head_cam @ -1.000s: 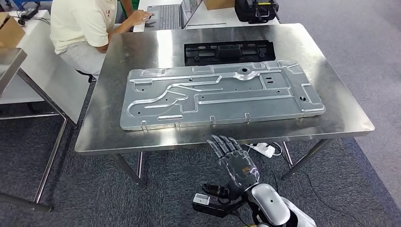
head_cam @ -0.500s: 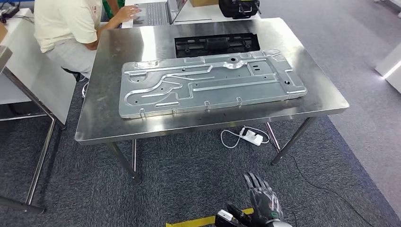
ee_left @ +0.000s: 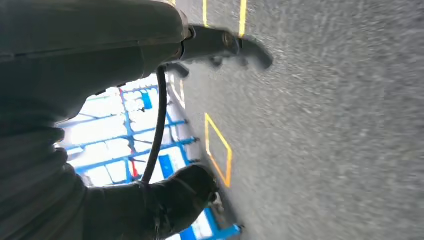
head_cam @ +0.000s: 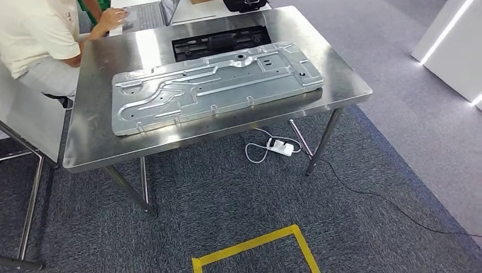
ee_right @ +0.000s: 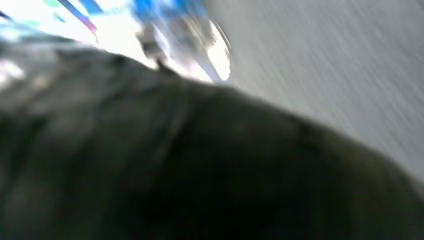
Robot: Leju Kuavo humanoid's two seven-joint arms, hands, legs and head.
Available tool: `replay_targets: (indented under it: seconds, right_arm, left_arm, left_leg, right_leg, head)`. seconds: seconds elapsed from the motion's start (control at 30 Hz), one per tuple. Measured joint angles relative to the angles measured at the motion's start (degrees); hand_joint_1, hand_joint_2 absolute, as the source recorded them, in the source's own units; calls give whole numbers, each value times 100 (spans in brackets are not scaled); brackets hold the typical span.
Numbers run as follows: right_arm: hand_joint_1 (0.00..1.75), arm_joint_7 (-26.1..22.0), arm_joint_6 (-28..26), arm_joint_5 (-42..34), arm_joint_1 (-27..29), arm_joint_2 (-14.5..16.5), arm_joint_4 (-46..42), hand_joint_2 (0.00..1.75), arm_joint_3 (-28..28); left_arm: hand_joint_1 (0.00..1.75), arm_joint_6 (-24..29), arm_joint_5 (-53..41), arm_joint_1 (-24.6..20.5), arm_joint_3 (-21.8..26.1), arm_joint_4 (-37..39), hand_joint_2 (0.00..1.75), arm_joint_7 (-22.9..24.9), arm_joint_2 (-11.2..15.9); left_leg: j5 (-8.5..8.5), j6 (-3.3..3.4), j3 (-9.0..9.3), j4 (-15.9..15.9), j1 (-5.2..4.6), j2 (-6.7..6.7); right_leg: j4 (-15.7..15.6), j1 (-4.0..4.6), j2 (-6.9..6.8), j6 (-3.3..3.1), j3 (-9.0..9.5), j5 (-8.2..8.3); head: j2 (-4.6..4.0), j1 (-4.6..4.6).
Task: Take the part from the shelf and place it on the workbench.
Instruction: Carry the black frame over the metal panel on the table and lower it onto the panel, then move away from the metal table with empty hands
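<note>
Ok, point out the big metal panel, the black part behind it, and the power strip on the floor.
metal panel (head_cam: 216, 86), head view, middle of its stamped face.
black part (head_cam: 219, 42), head view, its centre.
power strip (head_cam: 282, 148), head view, white body.

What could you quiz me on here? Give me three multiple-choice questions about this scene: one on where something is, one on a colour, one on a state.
1. Where does the large metal panel lie?
A. on the steel workbench
B. on the carpet
C. on a chair

2. What colour is the tape outline on the floor?
A. red
B. yellow
C. white

3. How does the panel rest?
A. upright on edge
B. leaning on a wall
C. flat

Answers: 1 A, it covers much of the benchtop; 2 B, the tape is plainly yellow; 3 C, its whole face is turned up.
</note>
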Motion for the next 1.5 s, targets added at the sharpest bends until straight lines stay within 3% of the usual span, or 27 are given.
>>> replay_targets:
  seconds: [0.03, 0.07, 0.1, 0.13, 0.2, 0.27, 0.3, 0.37, 0.4, 0.47, 0.53, 0.57, 0.63, 0.7, 0.77, 0.8, 0.87, 0.93, 1.0, 1.07, 1.1, 1.13, 1.23, 1.3, 1.37, 1.43, 1.5]
  right_arm:
    - [0, 140, 142, -45, -35, 62, 211, 0, -145]
    - [0, 274, 272, -88, -63, 139, 394, 0, -275]
    - [0, 381, 378, -117, -86, 220, 546, 0, -385]
    - [0, 463, 468, -141, -108, 309, 679, 0, -482]
    - [0, 558, 598, -177, -169, 515, 887, 0, -651]
    - [0, 600, 713, -214, -245, 710, 1037, 0, -784]
    - [0, 611, 771, -233, -274, 793, 1098, 0, -839]
    - [0, 629, 873, -264, -297, 937, 1208, 0, -932]
    - [0, 641, 901, -277, -304, 999, 1248, 0, -971]
    - [0, 661, 929, -296, -333, 1110, 1304, 0, -1027]
    - [0, 668, 957, -307, -371, 1180, 1339, 0, -1064]
    - [0, 670, 997, -310, -387, 1199, 1356, 0, -1080]
    - [0, 679, 1140, -317, -412, 1249, 1392, 0, -1107]
    - [0, 683, 1275, -337, -451, 1367, 1415, 0, -1133]
    - [0, 655, 1318, -381, -482, 1518, 1424, 0, -1160]
    - [0, 631, 1318, -407, -485, 1583, 1428, 0, -1177]
    - [0, 557, 1313, -453, -479, 1710, 1444, 0, -1223]
    - [0, 444, 1263, -494, -498, 1830, 1459, 0, -1278]
    - [0, 320, 1176, -531, -522, 1924, 1464, 87, -1329]
    - [0, 259, 1109, -539, -524, 1988, 1466, 175, -1366]
    - [0, 253, 1089, -531, -520, 2017, 1468, 175, -1375]
    - [0, 261, 1082, -519, -517, 2042, 1472, 175, -1380]
    - [0, 313, 1078, -496, -520, 2114, 1481, 175, -1384]
    - [0, 373, 1070, -493, -531, 2147, 1484, 175, -1391]
    - [0, 439, 1050, -492, -536, 2166, 1484, 175, -1411]
    - [0, 455, 1036, -495, -525, 2190, 1485, 175, -1440]
    - [0, 441, 1030, -500, -517, 2202, 1486, 175, -1465]
  left_arm:
    - [0, -7, 0, 8, -16, 0, 175, 0, 4]
    - [0, -7, 0, 5, -36, 0, 175, -1, 8]
    - [0, -7, 0, -4, -54, 0, 175, -2, 12]
    - [0, -7, 0, -15, -72, 0, 175, -5, 15]
    - [0, -5, 0, -41, -98, 0, 175, -15, 26]
    - [0, 3, 0, -67, -108, -1, 175, -29, 33]
    - [0, 7, 0, -79, -110, -2, 175, -37, 35]
    - [0, 12, 0, -105, -115, -2, 175, -58, 25]
    - [0, 12, 1, -119, -120, -2, 175, -67, 19]
    - [0, 13, 1, -121, -136, -2, 175, -80, 8]
    - [0, 12, 0, -92, -149, -1, 175, -87, 7]
    - [0, 12, 0, -81, -152, -1, 175, -90, 6]
    - [0, 11, 0, -85, -157, -2, 175, -104, 2]
    - [0, 11, 1, -111, -162, -3, 175, -117, -6]
    - [0, 11, 2, -123, -165, -4, 175, -117, -22]
    - [0, 11, 2, -127, -165, -5, 175, -117, -31]
    - [0, 11, 3, -135, -166, -4, 175, -110, -50]
    - [0, 12, 5, -136, -167, -4, 175, -84, -74]
    - [0, 21, 8, -107, -167, -3, 175, -35, -93]
    - [0, 32, 10, -73, -167, -2, 175, 25, -101]
    - [0, 33, 10, -65, -167, -2, 175, 60, -101]
    - [0, 31, 11, -62, -167, -3, 175, 96, -101]
    - [0, 20, 14, -70, -166, -4, 175, 168, -99]
    - [0, 8, 19, -89, -163, -4, 175, 203, -99]
    - [0, -9, 25, -95, -147, -4, 175, 251, -103]
    - [0, -19, 32, -94, -111, -4, 175, 281, -104]
    - [0, -20, 37, -111, -76, -4, 175, 286, -112]
  left_leg:
    - [-205, 12, -55, 340, -5, -39]
    - [-277, 31, -49, 571, -14, -57]
    - [-212, 60, 47, 615, -27, -68]
    - [-57, 100, 243, 451, -47, -90]
    - [207, 234, 848, -354, -99, -282]
    - [223, 319, 1299, -1072, -124, -474]
    - [196, 328, 1375, -1230, -128, -493]
    - [284, 328, 1358, -1318, -113, -376]
    - [350, 350, 1330, -1355, -100, -304]
    - [485, 396, 1231, -1405, -75, -144]
    - [576, 404, 1093, -1382, -80, 22]
    - [613, 388, 1014, -1354, -77, 108]
    - [670, 345, 830, -1255, -60, 265]
    - [691, 288, 665, -1102, -46, 386]
    - [701, 207, 564, -957, -45, 488]
    - [714, 160, 537, -919, -44, 543]
    - [747, 68, 521, -897, -18, 632]
    - [531, -8, 447, -728, 17, 446]
    - [-10, -33, 287, -198, 32, 103]
    - [-394, -18, 166, 421, 31, -49]
    - [-397, -3, 198, 547, 29, -66]
    - [-276, 19, 329, 459, 24, -71]
    - [156, 151, 1105, -685, -29, -96]
    - [149, 133, 1377, -1233, -56, -110]
    - [156, 115, 1374, -1311, -85, -104]
    - [299, 215, 1332, -1344, -99, -82]
    - [487, 285, 1260, -1462, -66, -52]
  right_leg:
    - [8, 18, 68, -14, -93, 66]
    - [20, 36, 145, -19, -181, 134]
    - [37, 52, 220, -21, -267, 198]
    - [57, 65, 295, -20, -349, 257]
    - [96, 84, 443, -7, -486, 362]
    - [104, 87, 582, 31, -564, 474]
    - [90, 82, 645, 64, -583, 535]
    - [54, 74, 722, 132, -603, 627]
    - [104, 77, 646, 152, -633, 549]
    - [502, 60, 367, 192, -753, 65]
    - [1203, 6, 189, 269, -904, -473]
    - [1503, -30, 162, 314, -933, -552]
    - [1633, -102, 114, 397, -761, -335]
    - [1032, -157, -66, 467, -229, -135]
    - [360, -118, -257, 426, 205, -253]
    - [200, -79, -288, 373, 270, -332]
    - [154, -39, -200, 230, 198, -296]
    - [134, -35, -126, 75, 83, -190]
    - [126, -10, -64, -43, -64, -69]
    - [139, 36, 11, -85, -222, 48]
    - [148, 56, 45, -89, -294, 104]
    - [159, 70, 72, -87, -361, 157]
    - [181, 86, 131, -59, -501, 299]
    - [194, 95, 143, -24, -552, 351]
    - [163, 54, 146, 48, -569, 436]
    - [94, 18, 150, 128, -571, 552]
    - [243, 40, 152, 172, -642, 330]
  head:
    - [0, -1]
    - [1, -1]
    - [1, -2]
    - [1, -3]
    - [1, -2]
    - [1, 2]
    - [1, -3]
    - [1, -11]
    - [1, -13]
    - [1, -2]
    - [0, 3]
    - [-1, 3]
    - [0, 4]
    - [1, 5]
    - [0, 2]
    - [0, 2]
    - [1, -1]
    - [1, -1]
    - [0, -1]
    - [1, -1]
    - [0, -1]
    - [0, -1]
    - [1, -2]
    - [0, 3]
    - [-1, 4]
    - [0, 3]
    - [1, 7]
